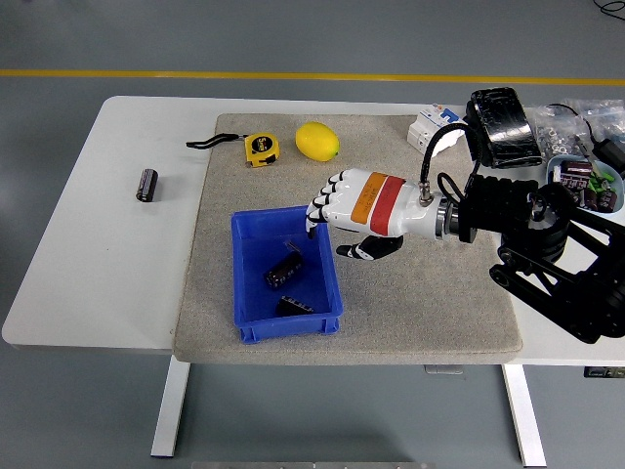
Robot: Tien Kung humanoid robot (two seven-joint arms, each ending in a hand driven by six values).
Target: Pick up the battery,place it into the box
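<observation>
Battery inside blue box

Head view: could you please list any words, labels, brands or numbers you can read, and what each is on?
None is legible.
Yellow tape measure: dark face, print too small to read.
Right hand: orange and red bands, no text visible.
White box at the far edge: markings blurred.
</observation>
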